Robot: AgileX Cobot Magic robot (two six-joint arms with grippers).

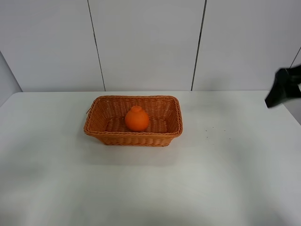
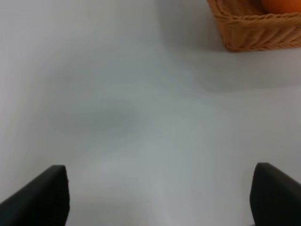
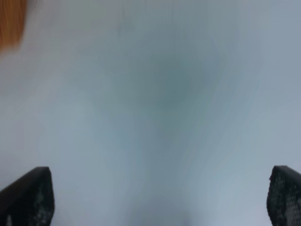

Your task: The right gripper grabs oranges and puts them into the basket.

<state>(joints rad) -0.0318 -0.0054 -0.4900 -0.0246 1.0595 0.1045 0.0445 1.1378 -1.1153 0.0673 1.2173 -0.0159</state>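
The bench (image 1: 150,179) was white and matte, backed by pale wall panels (image 1: 146,42). Left of the basket, the left claw (image 2: 157,195) hung over bare bench with its two dark fingers spread wide and nothing between them; its wrist view caught only a corner of the wicker and a sliver of the fruit at the picture's edge.

The basket (image 1: 101,129) sat on the bench toward the wall, its long side facing the camera. The orange (image 1: 137,119) lay inside it, near the middle of the woven floor, neck uppermost, touching no wall that could be made out.

Well to the right of the basket, the right claw (image 3: 160,197) stood apart from the wicker, its fingers wide and empty over the bench. In the high view it showed only as a blurred black shape at the frame's edge, raised above the bench's far corner.
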